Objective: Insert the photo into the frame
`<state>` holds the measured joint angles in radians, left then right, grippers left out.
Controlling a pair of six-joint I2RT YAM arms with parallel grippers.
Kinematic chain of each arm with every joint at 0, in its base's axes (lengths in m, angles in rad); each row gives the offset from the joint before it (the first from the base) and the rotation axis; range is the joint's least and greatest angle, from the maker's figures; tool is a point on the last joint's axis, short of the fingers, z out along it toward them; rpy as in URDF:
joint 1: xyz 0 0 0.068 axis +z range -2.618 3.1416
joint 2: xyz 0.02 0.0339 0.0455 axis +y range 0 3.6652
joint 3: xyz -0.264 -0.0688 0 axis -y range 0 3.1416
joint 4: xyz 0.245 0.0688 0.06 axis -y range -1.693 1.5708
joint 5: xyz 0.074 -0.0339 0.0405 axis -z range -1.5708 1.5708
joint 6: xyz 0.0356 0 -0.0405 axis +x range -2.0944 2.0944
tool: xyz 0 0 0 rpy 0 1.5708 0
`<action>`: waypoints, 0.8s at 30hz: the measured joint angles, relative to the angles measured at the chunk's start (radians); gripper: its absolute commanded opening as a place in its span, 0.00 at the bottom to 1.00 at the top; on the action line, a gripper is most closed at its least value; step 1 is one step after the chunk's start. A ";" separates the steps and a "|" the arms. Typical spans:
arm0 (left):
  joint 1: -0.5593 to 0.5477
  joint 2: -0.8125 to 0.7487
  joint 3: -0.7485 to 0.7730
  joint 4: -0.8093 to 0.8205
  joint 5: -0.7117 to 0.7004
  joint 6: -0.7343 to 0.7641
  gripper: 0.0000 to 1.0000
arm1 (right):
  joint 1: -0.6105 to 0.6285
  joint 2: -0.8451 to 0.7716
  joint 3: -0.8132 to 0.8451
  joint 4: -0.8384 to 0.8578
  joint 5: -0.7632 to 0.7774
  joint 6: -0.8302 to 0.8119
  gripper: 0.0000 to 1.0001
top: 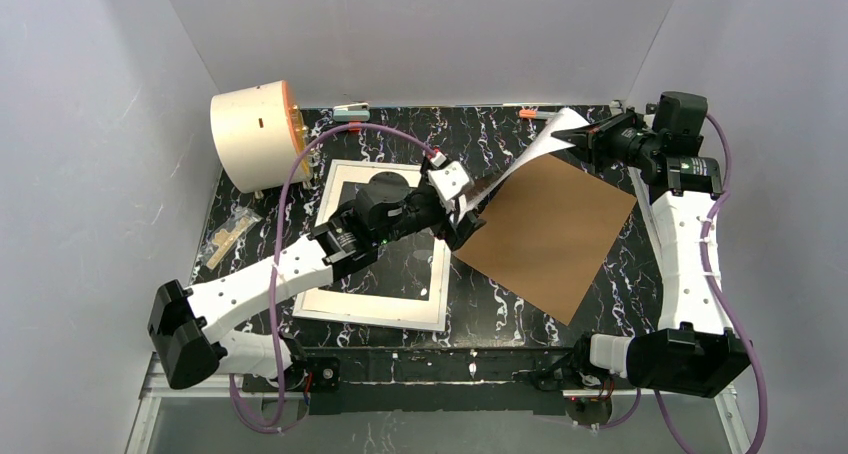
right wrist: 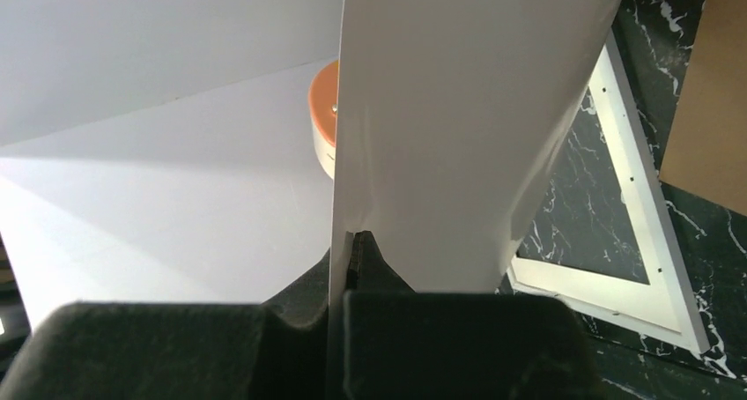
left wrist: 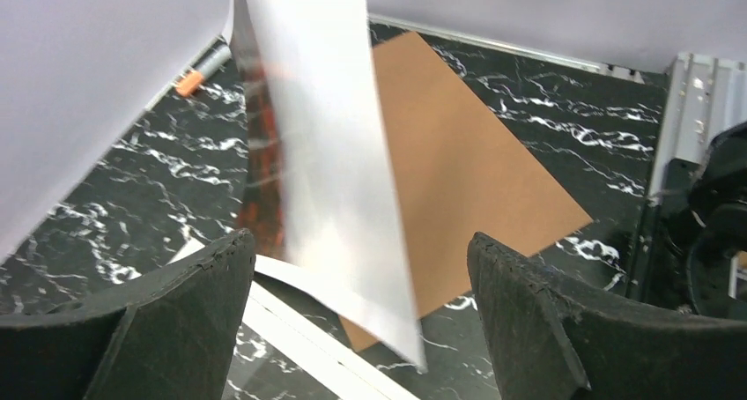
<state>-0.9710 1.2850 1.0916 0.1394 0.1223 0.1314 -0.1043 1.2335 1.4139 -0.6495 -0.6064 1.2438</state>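
Seen from above, the photo [top: 535, 152] is held above the table at 1 o'clock with its white back up. Its long axis runs from 2 o'clock to 8, its far edge is pinched in the pressed-together right gripper [top: 578, 134], and the frame [top: 370, 307] lies flat at 8 o'clock from it. At the left wrist, the left gripper [left wrist: 361, 316] is spread wide with the sheet's lower end between its fingers. At the right wrist, the sheet rises toward 12 o'clock from the pinching jaws.

The photo [left wrist: 326, 153] hangs between the spread left fingers [left wrist: 176, 312] and fills the left three quarters of the gap; only a strip by the right finger is free. Below them, the brown board [left wrist: 476, 180] and the frame [top: 335, 174] cover the table. The right fingers [right wrist: 374, 272] pinch the sheet's far corner, with the back wall [top: 450, 34] near beyond them.
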 measured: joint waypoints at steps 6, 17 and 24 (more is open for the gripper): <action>0.000 -0.051 -0.047 0.120 -0.072 -0.004 0.69 | 0.000 0.004 0.021 -0.023 -0.027 0.040 0.01; 0.000 -0.032 -0.089 0.306 -0.059 -0.136 0.76 | 0.000 0.021 0.132 -0.079 -0.044 0.160 0.01; 0.000 -0.023 -0.120 0.339 -0.066 -0.128 0.52 | 0.000 0.037 0.195 -0.126 -0.027 0.216 0.01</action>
<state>-0.9707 1.2625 0.9714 0.4786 0.0566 0.0036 -0.1043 1.2701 1.6085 -0.7753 -0.6334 1.4597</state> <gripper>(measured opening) 0.604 0.032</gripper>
